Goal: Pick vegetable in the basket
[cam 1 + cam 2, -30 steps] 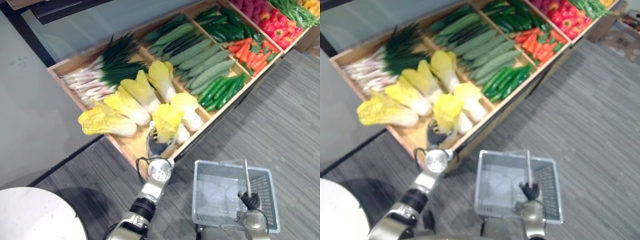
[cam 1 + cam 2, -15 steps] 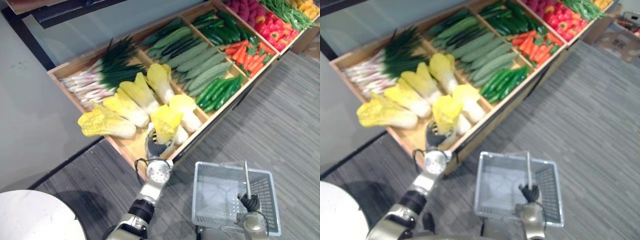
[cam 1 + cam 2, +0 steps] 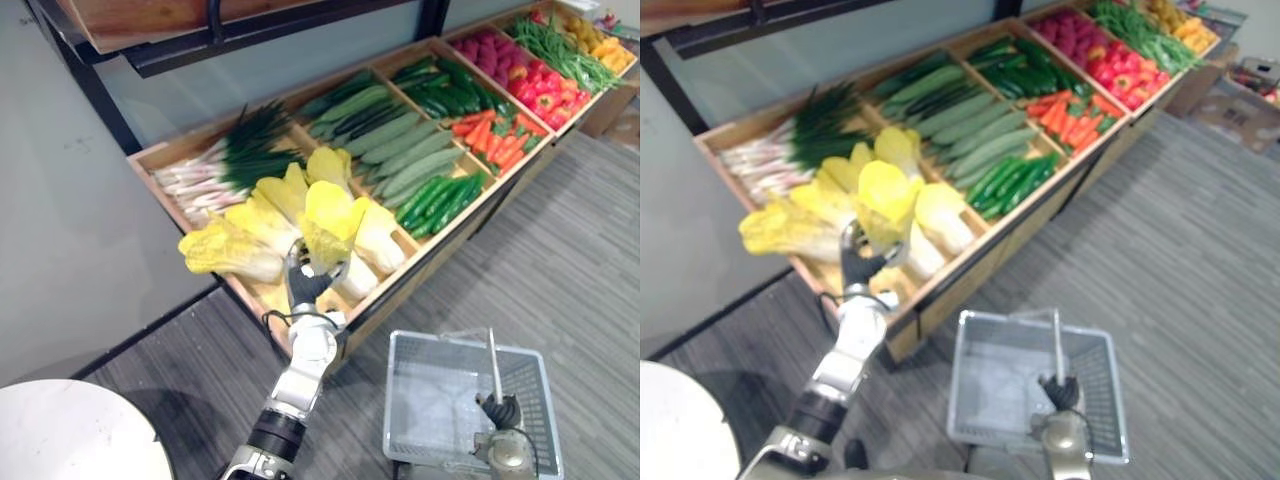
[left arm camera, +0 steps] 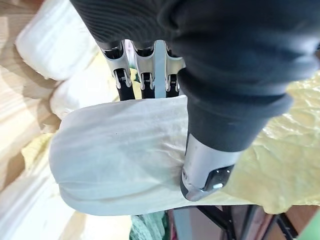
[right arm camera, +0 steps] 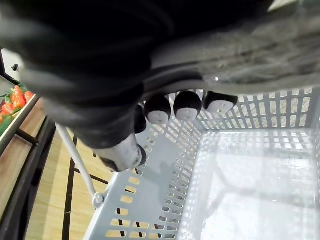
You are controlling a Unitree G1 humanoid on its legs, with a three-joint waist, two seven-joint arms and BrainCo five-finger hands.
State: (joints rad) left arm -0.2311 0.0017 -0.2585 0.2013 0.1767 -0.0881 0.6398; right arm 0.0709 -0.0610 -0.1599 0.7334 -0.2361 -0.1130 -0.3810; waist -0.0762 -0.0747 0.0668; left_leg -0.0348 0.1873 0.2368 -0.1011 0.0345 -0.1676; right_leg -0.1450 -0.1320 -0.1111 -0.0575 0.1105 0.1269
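My left hand [image 3: 308, 286] is shut on the white stem of a yellow-leafed napa cabbage [image 3: 328, 214] and holds it up over the front of the wooden crate [image 3: 262, 296]. In the left wrist view the fingers [image 4: 143, 75] and thumb curl round the pale stem [image 4: 120, 155]. A grey plastic basket [image 3: 402, 400] hangs low on the right with nothing in it. My right hand [image 3: 501, 411] is shut on its upright wire handle [image 3: 493, 358]; the right wrist view shows the perforated basket wall [image 5: 165, 190].
More napa cabbages [image 3: 228, 250] lie in the crate's near compartment. Behind them are green onions [image 3: 215, 165], cucumbers [image 3: 400, 150], carrots [image 3: 495, 130] and red peppers [image 3: 540, 100]. A round white table [image 3: 70, 440] sits at lower left. A dark shelf frame [image 3: 100, 90] runs overhead.
My left hand has risen with the cabbage, which now stands clear above the crate floor. The camera has shifted too. The right hand still holds the basket handle.
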